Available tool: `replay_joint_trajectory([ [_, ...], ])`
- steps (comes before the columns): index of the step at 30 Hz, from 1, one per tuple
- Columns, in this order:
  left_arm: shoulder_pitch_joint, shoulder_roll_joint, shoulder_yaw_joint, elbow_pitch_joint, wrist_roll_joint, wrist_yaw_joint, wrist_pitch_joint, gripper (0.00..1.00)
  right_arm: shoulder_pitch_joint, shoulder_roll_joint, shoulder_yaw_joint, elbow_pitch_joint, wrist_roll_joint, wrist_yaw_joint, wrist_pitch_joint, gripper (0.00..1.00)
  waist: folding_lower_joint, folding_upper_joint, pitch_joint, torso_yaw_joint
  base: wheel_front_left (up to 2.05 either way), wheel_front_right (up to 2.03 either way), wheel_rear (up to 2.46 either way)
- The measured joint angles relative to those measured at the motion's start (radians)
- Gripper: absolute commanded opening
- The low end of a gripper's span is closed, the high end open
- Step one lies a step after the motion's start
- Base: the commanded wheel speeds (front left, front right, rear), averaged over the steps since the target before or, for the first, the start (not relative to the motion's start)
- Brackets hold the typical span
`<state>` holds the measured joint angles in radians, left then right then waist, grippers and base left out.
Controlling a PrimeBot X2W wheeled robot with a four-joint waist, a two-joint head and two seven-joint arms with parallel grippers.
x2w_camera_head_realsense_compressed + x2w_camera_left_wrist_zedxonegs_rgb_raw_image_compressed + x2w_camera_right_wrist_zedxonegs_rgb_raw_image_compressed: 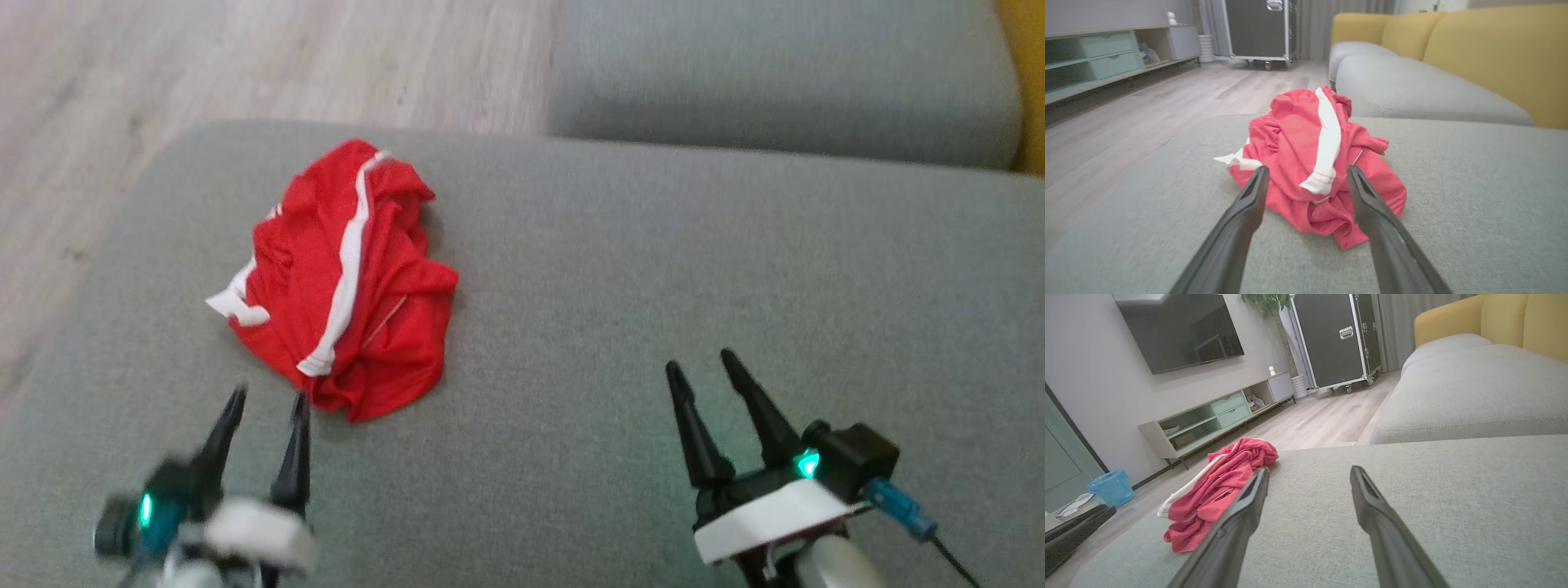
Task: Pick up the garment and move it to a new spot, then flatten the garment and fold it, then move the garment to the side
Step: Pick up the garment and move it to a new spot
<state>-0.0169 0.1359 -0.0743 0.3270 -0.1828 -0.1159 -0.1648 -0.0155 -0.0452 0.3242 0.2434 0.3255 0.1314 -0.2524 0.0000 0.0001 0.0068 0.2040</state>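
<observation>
A red garment (pixel 343 282) with white stripes lies crumpled on the left part of a grey cushion (pixel 620 269). My left gripper (pixel 269 396) hovers just short of its near edge, open and empty. In the left wrist view the garment (pixel 1310 163) fills the gap ahead of my left gripper (pixel 1306 173). My right gripper (pixel 698 363) is open and empty over bare cushion, well to the right of the cloth. The right wrist view has the garment (pixel 1220 486) off to the left of my right gripper (pixel 1308 471).
Wooden floor (pixel 163 73) lies beyond the cushion's left and far edges. A second grey cushion (pixel 775 73) sits behind, with a yellow backrest (pixel 1494 53). A TV cabinet (pixel 1216 416), a black wheeled case (pixel 1337 339) and a blue basket (pixel 1110 488) stand across the room.
</observation>
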Motion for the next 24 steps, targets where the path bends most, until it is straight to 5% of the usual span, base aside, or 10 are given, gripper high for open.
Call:
replay_joint_trajectory([
  [9,-0.270,0.130,-0.158,0.117,-0.077,-0.016,0.258,1.00,-0.063,-0.001,-0.047,-0.007,-0.030,0.000,0.000,1.00,0.0003,0.0000,0.117,-0.027,0.00,0.00,0.00],
  [16,-0.339,0.197,-0.217,0.192,-0.151,-0.016,0.296,1.00,-0.091,-0.001,-0.057,-0.015,-0.036,0.000,0.000,1.00,0.0002,0.0000,0.176,-0.066,0.00,0.00,0.00],
  [17,-0.347,0.199,-0.221,0.201,-0.157,-0.016,0.296,0.66,-0.094,-0.001,-0.062,-0.015,-0.037,0.000,0.000,1.00,0.0001,0.0000,0.181,-0.071,0.00,0.00,0.00],
  [18,-0.353,0.200,-0.221,0.212,-0.164,-0.016,0.295,0.11,-0.098,-0.001,-0.065,-0.015,-0.037,0.000,0.000,1.00,0.0002,0.0000,0.185,-0.076,0.00,0.00,0.00],
  [19,-0.358,0.200,-0.221,0.220,-0.171,-0.016,0.293,0.00,-0.100,-0.001,-0.069,-0.015,-0.037,0.000,0.000,1.00,0.0002,0.0000,0.187,-0.081,0.00,0.00,0.00],
  [24,-0.366,0.192,-0.198,0.220,-0.214,-0.016,0.215,0.00,-0.100,-0.001,-0.070,-0.013,-0.037,0.000,0.000,1.00,0.0000,0.0000,0.176,-0.095,0.00,0.00,0.00],
])
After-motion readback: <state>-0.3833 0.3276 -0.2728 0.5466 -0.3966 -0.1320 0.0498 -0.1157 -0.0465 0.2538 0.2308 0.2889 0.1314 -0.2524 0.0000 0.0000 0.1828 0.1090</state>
